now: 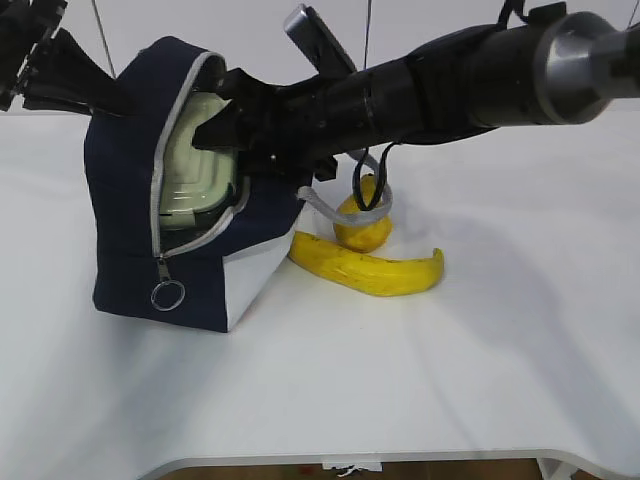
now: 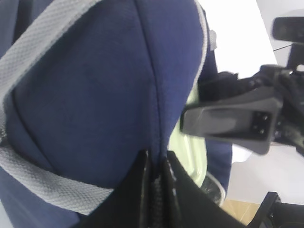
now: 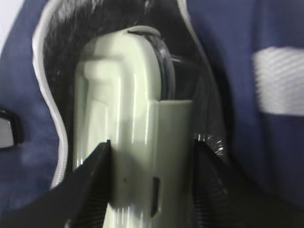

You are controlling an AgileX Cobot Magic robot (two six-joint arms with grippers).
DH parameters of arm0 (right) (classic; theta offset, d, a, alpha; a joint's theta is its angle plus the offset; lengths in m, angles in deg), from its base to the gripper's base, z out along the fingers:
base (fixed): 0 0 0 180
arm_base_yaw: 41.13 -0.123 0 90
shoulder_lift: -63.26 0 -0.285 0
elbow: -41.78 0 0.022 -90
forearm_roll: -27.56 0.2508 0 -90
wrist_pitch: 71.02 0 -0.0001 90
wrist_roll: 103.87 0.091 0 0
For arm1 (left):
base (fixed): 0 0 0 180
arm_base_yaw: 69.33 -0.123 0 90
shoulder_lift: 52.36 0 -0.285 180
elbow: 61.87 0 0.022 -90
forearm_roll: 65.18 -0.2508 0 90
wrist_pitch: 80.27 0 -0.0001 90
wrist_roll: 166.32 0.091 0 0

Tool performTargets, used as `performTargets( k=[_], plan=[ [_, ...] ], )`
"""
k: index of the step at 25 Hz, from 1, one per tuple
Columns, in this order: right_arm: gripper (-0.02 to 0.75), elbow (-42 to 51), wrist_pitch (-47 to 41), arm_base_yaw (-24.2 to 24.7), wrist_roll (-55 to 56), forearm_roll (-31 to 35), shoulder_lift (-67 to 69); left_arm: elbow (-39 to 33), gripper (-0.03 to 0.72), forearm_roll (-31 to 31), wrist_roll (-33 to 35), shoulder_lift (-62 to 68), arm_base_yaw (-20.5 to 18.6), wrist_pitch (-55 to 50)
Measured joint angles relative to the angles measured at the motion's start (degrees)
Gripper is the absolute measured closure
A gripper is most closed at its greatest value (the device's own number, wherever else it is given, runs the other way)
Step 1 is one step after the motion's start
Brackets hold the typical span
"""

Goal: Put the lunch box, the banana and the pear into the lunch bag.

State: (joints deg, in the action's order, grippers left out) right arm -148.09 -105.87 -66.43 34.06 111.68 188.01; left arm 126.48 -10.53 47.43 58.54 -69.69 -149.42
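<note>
The navy lunch bag [image 1: 130,200] stands at the left with its zipped side open. The sage-lidded lunch box [image 1: 195,180] sits on edge inside the opening. My right gripper [image 1: 225,130] reaches across into the bag and is shut on the lunch box [image 3: 128,95], one finger on each side, in the right wrist view [image 3: 152,142]. My left gripper [image 1: 95,80] is at the bag's upper left edge. In the left wrist view [image 2: 156,161] it is shut on a fold of the bag's navy fabric [image 2: 95,85]. The banana [image 1: 370,268] and the pear [image 1: 362,230] lie on the table right of the bag.
A grey rope handle [image 1: 350,205] hangs from the bag over the pear. The zipper's ring pull [image 1: 167,295] dangles at the bag's lower front. The white table's front edge [image 1: 300,462] runs along the bottom.
</note>
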Motion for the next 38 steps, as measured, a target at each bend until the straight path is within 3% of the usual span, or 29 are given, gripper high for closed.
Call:
performTargets(
  k=[8, 16, 31, 38],
  plan=[
    [0.363, -5.41, -1.78, -0.45, 0.69, 3.26, 7.00, 0.00, 0.676, -0.86, 0.78, 0.00, 0.00, 0.00],
    [0.363, -8.14, -1.20, -0.45, 2.23, 5.20, 11.95, 0.00, 0.676, -8.01, 0.86, 0.11, 0.00, -0.09],
    [0.359, -8.63, 0.68, -0.45, 2.93, 6.60, 15.78, 0.13, 0.676, -8.26, 0.86, 1.41, 0.00, -0.09],
    [0.311, -8.76, 0.68, -0.45, 3.40, 5.41, 15.78, 0.13, 0.676, -8.26, 0.99, 1.41, 0.00, -0.19]
  ],
)
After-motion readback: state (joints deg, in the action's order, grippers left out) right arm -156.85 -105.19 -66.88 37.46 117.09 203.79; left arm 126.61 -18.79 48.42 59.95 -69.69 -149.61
